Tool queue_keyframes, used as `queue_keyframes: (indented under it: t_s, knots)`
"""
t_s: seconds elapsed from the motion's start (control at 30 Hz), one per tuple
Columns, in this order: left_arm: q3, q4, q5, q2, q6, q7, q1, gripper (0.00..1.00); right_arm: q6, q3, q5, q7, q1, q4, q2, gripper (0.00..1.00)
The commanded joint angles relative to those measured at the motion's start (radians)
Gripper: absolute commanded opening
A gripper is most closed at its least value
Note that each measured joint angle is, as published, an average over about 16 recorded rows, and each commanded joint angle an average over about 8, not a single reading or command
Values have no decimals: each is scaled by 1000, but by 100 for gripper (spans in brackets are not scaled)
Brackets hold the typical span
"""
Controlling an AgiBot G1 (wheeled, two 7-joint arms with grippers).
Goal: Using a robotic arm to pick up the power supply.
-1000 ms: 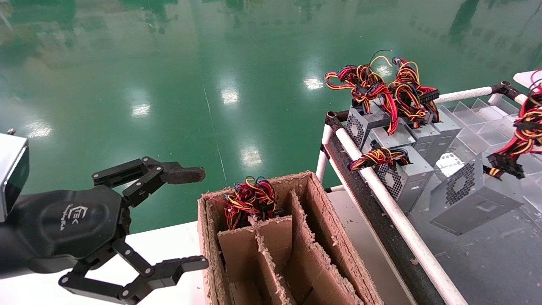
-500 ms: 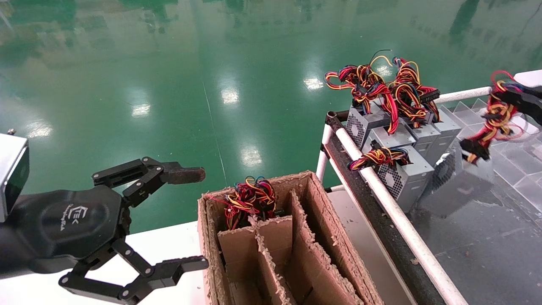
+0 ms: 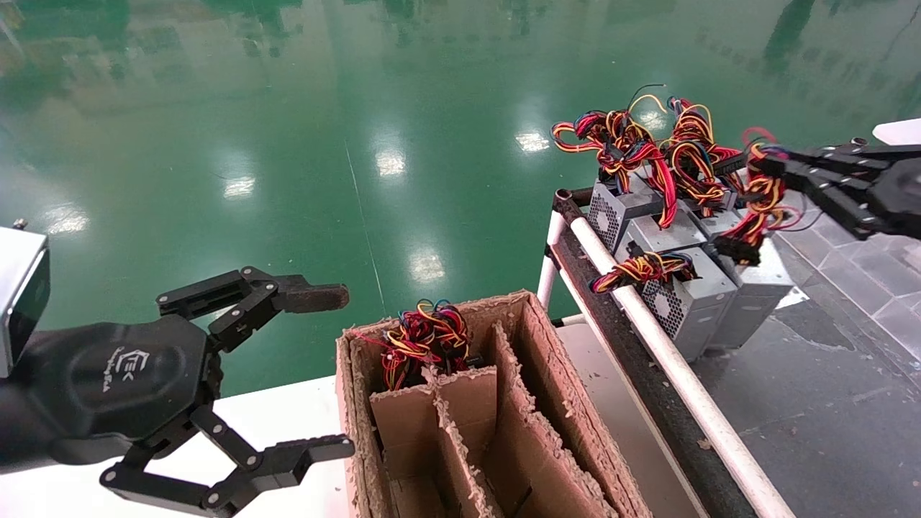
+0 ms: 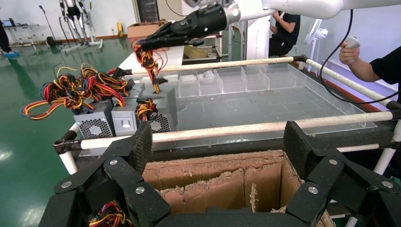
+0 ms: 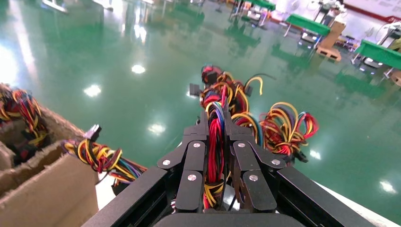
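Observation:
My right gripper (image 3: 764,167) reaches in from the right edge of the head view, shut on a bunch of red, yellow and black wires (image 5: 215,137). Those wires (image 3: 755,208) run down to a grey power supply (image 3: 755,291). It hangs close against the row of other grey power supplies (image 3: 687,298) by the white rail. I cannot tell whether it touches the tray floor. My left gripper (image 3: 344,370) is open at the lower left, beside the brown cardboard box (image 3: 532,360), with nothing between its fingers (image 4: 141,142).
A white pipe rail (image 3: 669,352) borders the clear tray (image 3: 849,403). Wire bundles (image 3: 647,147) pile on top of the row of units. One compartment of the cardboard box holds another wire bundle (image 3: 424,334). A person's hand with a controller (image 4: 352,49) shows at the far side.
My right gripper has carried the power supply by its wires leftward and down, from the tray's right side to the row of units. The left gripper has not moved.

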Motion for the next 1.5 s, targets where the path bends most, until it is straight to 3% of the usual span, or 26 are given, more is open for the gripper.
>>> queue_keyframes:
  t_s: [0.03,0.37,0.4,0.63,0.67,1.07,1.5]
  knots:
    - [0,0,0,0,0,0,0,100,15,-12,-20,-13,18,-21,-20,0]
    - [0,0,0,0,0,0,0,100,-6,-30,-49,-40,70,-103,-46,0]
    - [0,0,0,0,0,0,0,100,-11,-32,-50,-42,74,-108,-49,9]
    - [0,0,0,0,0,0,0,100,-45,-40,-61,-54,97,-138,-63,96]
    - [0,0,0,0,0,0,0,100,-49,-41,-62,-55,99,-142,-63,100]
    - [0,0,0,0,0,0,0,100,-113,-44,-66,-44,125,-170,-56,100]
    - [0,0,0,0,0,0,0,100,-80,-20,-31,-62,142,-151,-54,100]
